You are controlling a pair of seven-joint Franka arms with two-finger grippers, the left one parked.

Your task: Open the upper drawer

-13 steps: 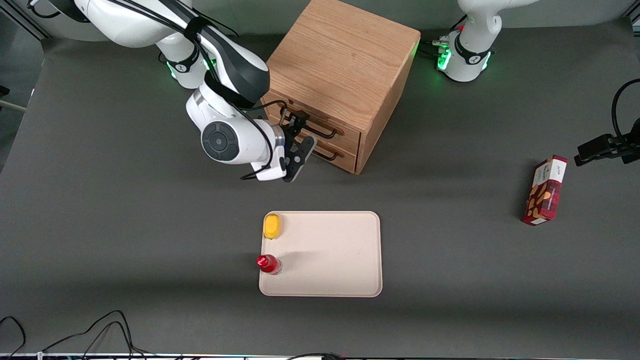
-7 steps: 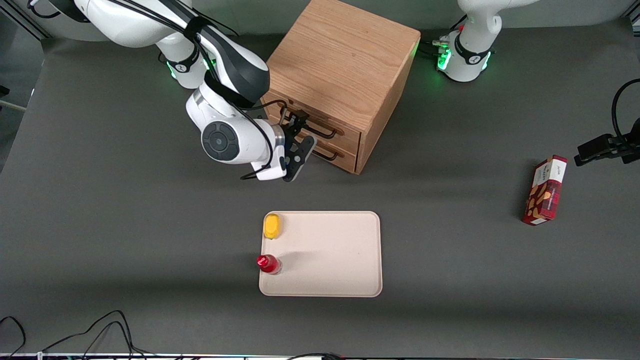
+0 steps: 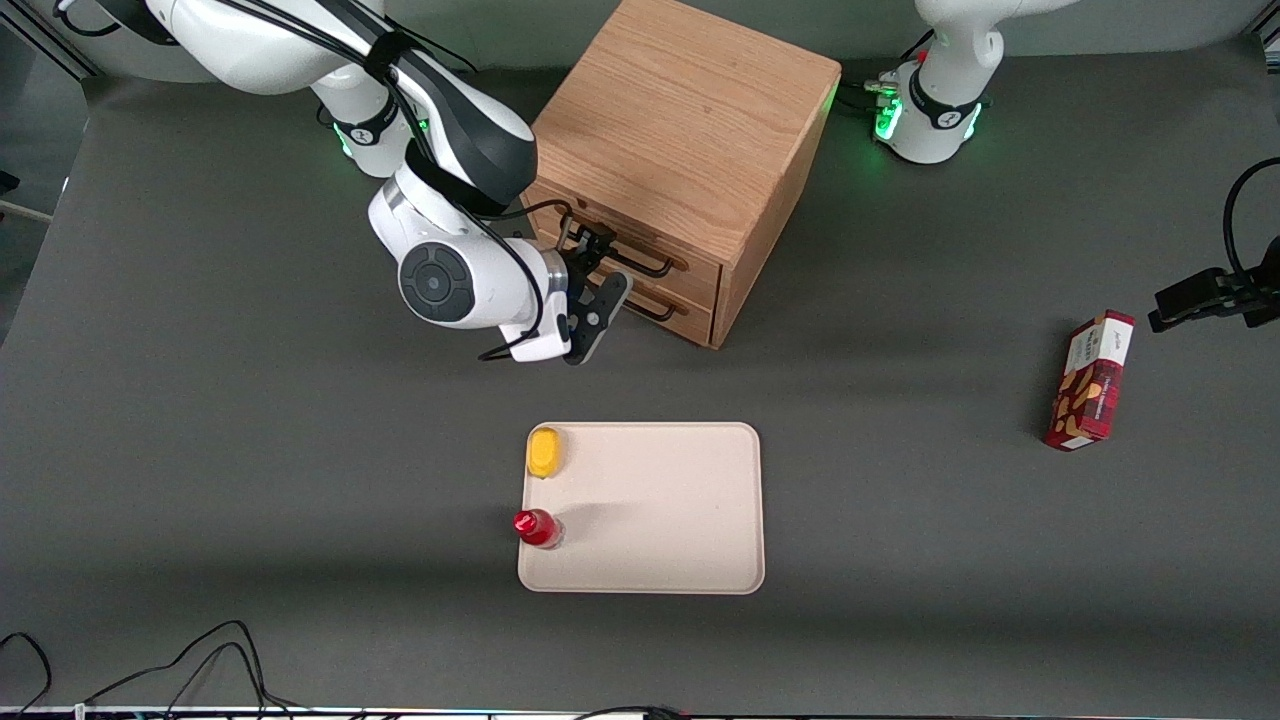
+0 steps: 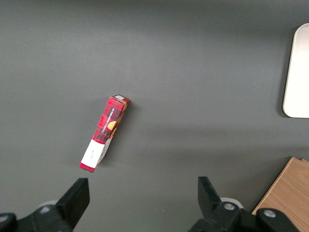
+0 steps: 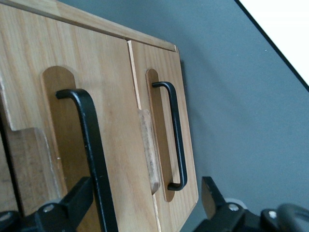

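The oak cabinet (image 3: pixel 680 150) stands on the dark bench (image 3: pixel 250 450) between the two arm bases, its two drawer fronts turned at an angle toward the working arm's end. The upper drawer (image 3: pixel 690 262) sits flush in the cabinet, shut, with the lower drawer (image 3: pixel 685 315) just beneath it, also shut.

The claw (image 3: pixel 598 262) is right in front of the upper drawer, at its long black handle (image 3: pixel 640 262). In the wrist view the two fingers (image 5: pixel 72 205) stand apart, one on each side of the upper drawer's handle (image 5: pixel 91 159), with a gap showing only between the bar and the right finger, so the claw is spread around the bar and not clamped on it. The lower drawer's handle (image 5: pixel 175 135) shows beside it, free.

Nearer the front camera than the cabinet lies a beige tray (image 3: pixel 660 510). A yellow piece (image 3: pixel 544 451) rests in one corner of the tray, and a red-capped bottle (image 3: pixel 536 527) stands at the tray's left edge. A red carton (image 3: pixel 1090 380) lies on the bench toward the parked arm's end, well apart from the cabinet.
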